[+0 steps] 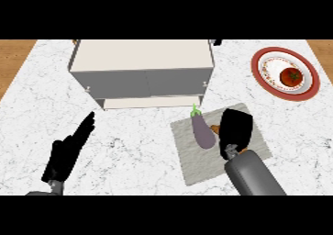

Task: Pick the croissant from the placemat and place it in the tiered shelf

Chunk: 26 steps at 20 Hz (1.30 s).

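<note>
The croissant (214,129) lies on the grey placemat (196,170) right of centre. Only brown tips of it show, at the left side of my right hand (235,127) and by its wrist. That hand sits on top of it, fingers curled down over it. A purple eggplant (202,132) lies on the same mat, just left of the hand. The tiered shelf (141,69) stands at the back centre, with its lower tier (152,102) open beneath the grey front. At the lower left my left hand (66,153) rests open, fingers up.
A red-rimmed plate (263,78) holding a tomato (291,76) sits at the back right. The white marble counter (128,151) runs between the two hands. Wooden floor shows past its left and right edges.
</note>
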Each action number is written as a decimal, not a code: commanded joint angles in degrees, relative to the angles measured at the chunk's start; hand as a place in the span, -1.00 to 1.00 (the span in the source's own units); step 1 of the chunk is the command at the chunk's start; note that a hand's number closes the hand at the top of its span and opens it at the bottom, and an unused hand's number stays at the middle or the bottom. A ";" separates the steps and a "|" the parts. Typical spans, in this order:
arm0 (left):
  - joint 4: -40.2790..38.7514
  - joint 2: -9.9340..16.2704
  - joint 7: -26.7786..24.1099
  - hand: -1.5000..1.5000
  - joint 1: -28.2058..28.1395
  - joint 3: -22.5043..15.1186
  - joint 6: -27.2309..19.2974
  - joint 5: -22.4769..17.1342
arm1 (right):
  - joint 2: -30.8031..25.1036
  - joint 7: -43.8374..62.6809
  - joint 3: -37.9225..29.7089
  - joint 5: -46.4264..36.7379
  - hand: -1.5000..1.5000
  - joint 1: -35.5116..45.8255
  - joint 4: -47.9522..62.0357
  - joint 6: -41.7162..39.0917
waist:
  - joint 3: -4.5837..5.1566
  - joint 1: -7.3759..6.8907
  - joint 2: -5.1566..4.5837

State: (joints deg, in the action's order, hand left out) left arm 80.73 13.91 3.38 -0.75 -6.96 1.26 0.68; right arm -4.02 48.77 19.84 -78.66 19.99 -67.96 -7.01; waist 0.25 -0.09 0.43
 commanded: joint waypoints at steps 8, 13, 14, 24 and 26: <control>-0.25 0.28 -1.53 0.00 -1.32 0.56 1.25 0.35 | 3.98 20.90 19.13 14.39 1.00 -5.51 -29.80 -3.15 | -0.22 -0.36 -0.07; -1.41 -0.22 0.57 0.00 1.74 1.37 0.83 0.41 | 3.98 27.71 22.96 4.30 1.00 -3.48 -43.35 -9.31 | -0.17 0.63 0.02; -4.09 -1.49 -3.01 0.00 0.43 0.85 0.40 1.01 | 3.98 25.93 20.91 3.71 1.00 -2.16 -46.65 -11.02 | -0.13 0.85 -0.03; -2.20 -2.88 -0.07 0.00 2.31 -0.32 0.46 1.65 | 3.98 31.14 10.54 8.97 1.00 20.18 -45.71 -9.93 | -0.13 -0.60 -0.30; -0.29 -0.56 0.77 0.00 2.37 1.61 1.83 0.36 | 3.98 27.61 4.65 10.30 1.00 24.15 -41.07 -8.10 | -0.16 -1.00 -0.40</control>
State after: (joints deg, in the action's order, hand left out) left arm 79.63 12.52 3.76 1.08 -6.28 2.19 1.75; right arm -0.75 67.30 30.68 -70.63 35.33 -113.55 -11.40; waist 0.10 -0.63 0.19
